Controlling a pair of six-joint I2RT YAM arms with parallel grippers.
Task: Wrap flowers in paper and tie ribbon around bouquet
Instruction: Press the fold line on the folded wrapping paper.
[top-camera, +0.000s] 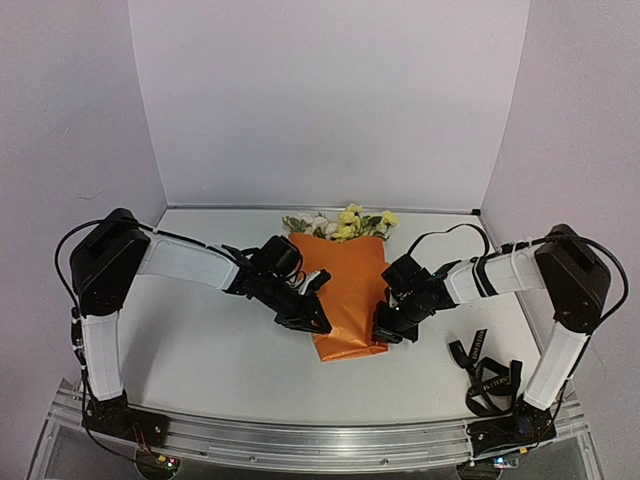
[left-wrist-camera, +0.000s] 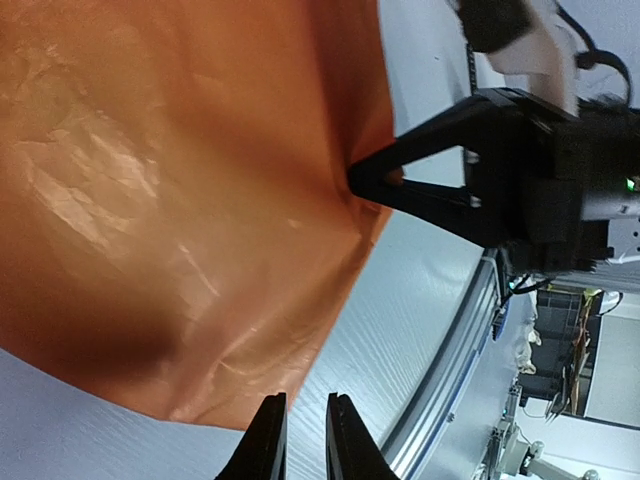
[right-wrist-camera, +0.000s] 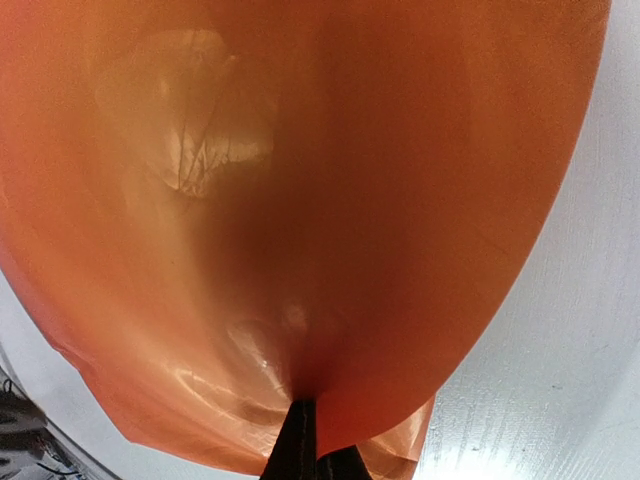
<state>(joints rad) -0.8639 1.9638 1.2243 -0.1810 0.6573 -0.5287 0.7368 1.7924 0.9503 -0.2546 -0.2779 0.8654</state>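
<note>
At the near edge a ribbed aluminium rail (top-camera: 320, 440) carries both arm bases. Just beyond it, at about 4 o'clock from the paper (top-camera: 345, 285), the ribbon (top-camera: 488, 380) lies in loose black loops on the pale, finely grained desk (top-camera: 200, 350). Its white lettering is too small to read. The right gripper (top-camera: 384, 333) is clamped shut on the paper's edge at 4 o'clock, and thin creases in the paper run toward its tip. From its own wrist view, only the dark fingertips (right-wrist-camera: 300, 455) show at the bottom, with orange filling nearly everything else. The left gripper (top-camera: 318, 322) sits at the sheet's 8 o'clock edge. Its two fingers (left-wrist-camera: 265, 445) stand narrowly apart with bare desk showing between them and nothing held. The paper is glossy and thin, folded into a long wrinkled orange packet in the middle of the desk, with only its orange face showing. It hides the stems completely. At its 12 o'clock end the flowers (top-camera: 348, 222) poke out, small yellow and cream blooms with green leaves, though single petals are hard to make out.
</note>
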